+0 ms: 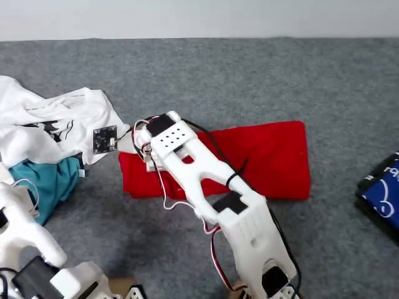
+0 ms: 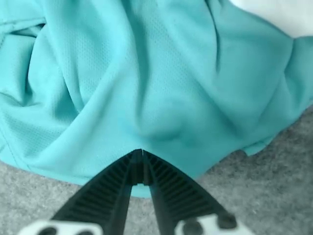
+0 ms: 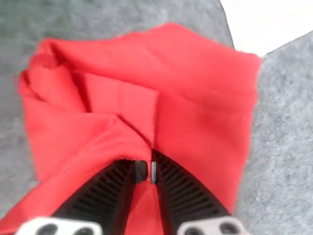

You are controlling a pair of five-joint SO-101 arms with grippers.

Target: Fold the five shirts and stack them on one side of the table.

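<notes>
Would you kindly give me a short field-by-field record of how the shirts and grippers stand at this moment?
table: grey carpet-like surface
red shirt: partly folded, in the middle
right gripper: shut on a fold of the red shirt, at its end nearest the white shirt
white shirt: crumpled at one side, lying partly over the teal shirt
teal shirt: crumpled
left gripper: shut, tips over the teal shirt's edge
blue shirt: at the opposite edge
stack: begun, the blue shirt on a black one
</notes>
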